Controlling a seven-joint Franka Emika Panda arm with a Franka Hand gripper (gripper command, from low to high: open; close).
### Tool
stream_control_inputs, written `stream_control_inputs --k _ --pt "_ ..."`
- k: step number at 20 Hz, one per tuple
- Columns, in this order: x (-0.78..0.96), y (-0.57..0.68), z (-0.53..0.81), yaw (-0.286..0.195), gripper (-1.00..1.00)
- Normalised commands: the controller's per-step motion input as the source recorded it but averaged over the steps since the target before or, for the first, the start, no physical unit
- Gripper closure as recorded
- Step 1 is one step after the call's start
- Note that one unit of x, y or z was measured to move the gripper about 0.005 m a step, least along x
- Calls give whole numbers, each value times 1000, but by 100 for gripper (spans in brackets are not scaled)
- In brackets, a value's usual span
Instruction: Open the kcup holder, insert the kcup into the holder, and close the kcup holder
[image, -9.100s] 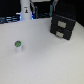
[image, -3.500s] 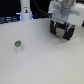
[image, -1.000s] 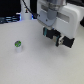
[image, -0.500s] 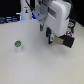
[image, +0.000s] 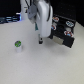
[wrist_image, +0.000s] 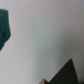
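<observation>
The kcup (image: 18, 45), a tiny pod with a green top and pale body, stands on the white table at the exterior view's left. The kcup holder (image: 65, 36), a black box, stands at the right; its front looks pulled out, with round reddish-white pods (image: 68, 23) showing. My gripper (image: 40, 41) hangs low over the table between the two, nearer the holder and apart from both. Blur hides how its jaws stand. In the wrist view a dark green blurred shape (wrist_image: 4, 27) sits at the picture's edge, and dark fingertips (wrist_image: 66, 73) show.
The white table (image: 35, 65) stretches across the front. A dark backdrop (image: 10, 10) runs behind it. The arm's white body (image: 41, 12) rises above the gripper.
The arm has left the holder and moved toward the exterior view's left and down, closer to the kcup. The holder's front now stands pulled out. The kcup has not moved.
</observation>
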Motion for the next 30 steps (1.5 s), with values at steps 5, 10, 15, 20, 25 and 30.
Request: stream_control_inputs --k 5,10,15,20,25,30 --pt "-352 -549 -82 -184 -100" --pt "-421 -561 -170 -178 -100" --pt "-451 -588 -293 -167 -100" --pt "-464 -616 -447 -152 -100" --pt "-395 -341 -414 -126 -100" --pt "-353 0 -349 -76 -100"
